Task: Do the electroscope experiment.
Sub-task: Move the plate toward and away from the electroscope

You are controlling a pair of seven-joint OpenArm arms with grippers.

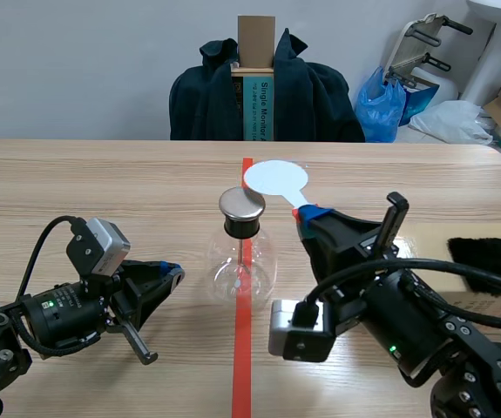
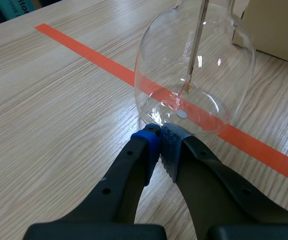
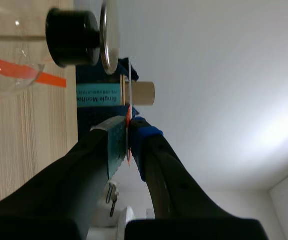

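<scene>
- Electroscope flask [image 1: 241, 261]: clear glass, upright on the counter [image 1: 102, 183], astride the orange-red tape line [image 1: 242, 366]. It carries a black stopper and a metal cap [image 1: 242, 204], and a thin rod hangs inside.
- White paddle [image 1: 276, 178]: a round disc on a narrow handle, held off the counter. The right end effector [image 1: 305, 215] grasps it by the handle, pads clenched on it.
- Left end effector [image 1: 173, 272]: low over the counter, pads closed on each other with nothing between them. Its tip is just beside the flask's base (contact cannot be told).
- Black cloth [image 1: 494, 254]: on top of a box, well apart from the flask, out past the right arm.
- Governing relation: the paddle's long axis runs from the right end effector away from the robot and in toward the tape line. This places the disc near the metal cap, on its far side and a little toward the right arm. Whether disc and cap touch cannot be told.
- Judgement: the right arm is the one placed to work the cap, while the left is near only the base. The coming move likely calls for a short carry of the disc onto or across the cap, without knocking the flask.
</scene>
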